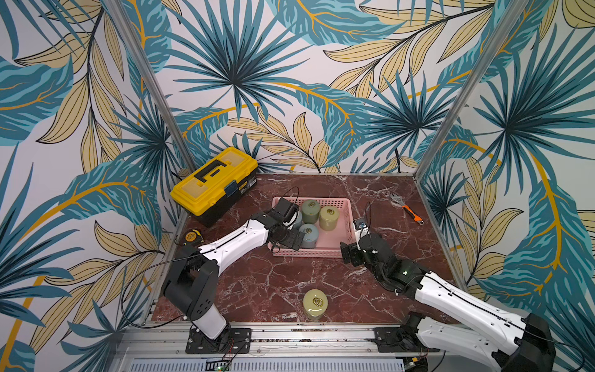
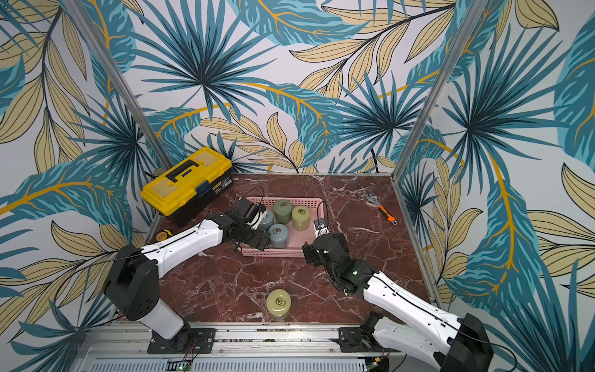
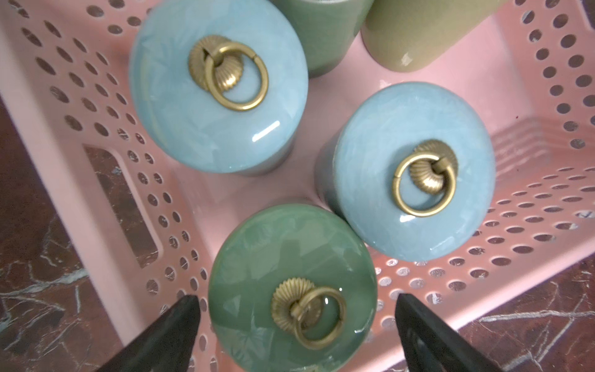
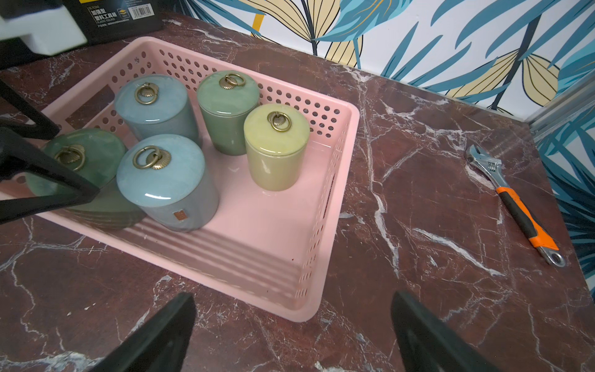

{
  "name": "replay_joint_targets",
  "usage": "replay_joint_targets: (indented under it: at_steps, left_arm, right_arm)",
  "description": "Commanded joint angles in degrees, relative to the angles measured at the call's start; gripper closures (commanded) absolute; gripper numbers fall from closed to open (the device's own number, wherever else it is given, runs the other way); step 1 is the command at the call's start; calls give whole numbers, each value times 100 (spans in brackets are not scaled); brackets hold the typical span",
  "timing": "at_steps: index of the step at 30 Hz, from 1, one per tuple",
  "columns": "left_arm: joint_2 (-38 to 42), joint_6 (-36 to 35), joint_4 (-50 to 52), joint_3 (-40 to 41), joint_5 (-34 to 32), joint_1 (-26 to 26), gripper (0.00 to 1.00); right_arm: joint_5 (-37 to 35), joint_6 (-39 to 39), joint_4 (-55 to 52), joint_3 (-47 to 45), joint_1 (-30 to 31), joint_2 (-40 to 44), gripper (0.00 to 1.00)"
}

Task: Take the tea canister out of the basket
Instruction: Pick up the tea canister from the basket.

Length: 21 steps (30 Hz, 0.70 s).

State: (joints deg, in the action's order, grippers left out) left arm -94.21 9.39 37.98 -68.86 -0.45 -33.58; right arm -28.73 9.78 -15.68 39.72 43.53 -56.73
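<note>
The pink basket [image 1: 325, 202] [image 4: 351, 128] sits mid-table and holds several lidded tea canisters with brass ring pulls. A dark green canister [image 3: 289, 257] [image 4: 96, 151] stands in its near left corner. My left gripper [image 3: 297, 299] [image 1: 289, 240] is open around that lid, one finger on each side with a gap at both. In both top views the gripper hides this canister. Two blue canisters [image 3: 219, 96] [image 3: 415, 174], a green one [image 4: 228, 109] and a yellow-green one [image 4: 277, 145] stand beside it. My right gripper [image 4: 293, 299] [image 1: 349, 252] is open and empty over the table by the basket's near right corner.
Another yellow-green canister [image 1: 315, 303] stands on the table near the front edge. A yellow-and-black toolbox [image 1: 214, 182] sits at the back left, with a tape measure [image 1: 192, 236] at the left edge. An orange-handled wrench [image 1: 406, 207] lies at the back right.
</note>
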Motion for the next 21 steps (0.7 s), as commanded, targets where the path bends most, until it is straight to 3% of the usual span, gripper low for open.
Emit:
replay_joint_targets:
  at_steps: [1,13,21]
  left_arm:
    - [-124,-77,138,-320,-113,-45,0]
    - [-491,-109,210,-451,-236,-78,0]
    - [-633,-143,229,-488,-245,-78,8]
  right_arm:
    - [-87,-14,65,-114,-15,-37,1]
    - [-94,-11,65,-110,-15,-53,1]
    - [-96,-22,66,-104,-18,-78,1]
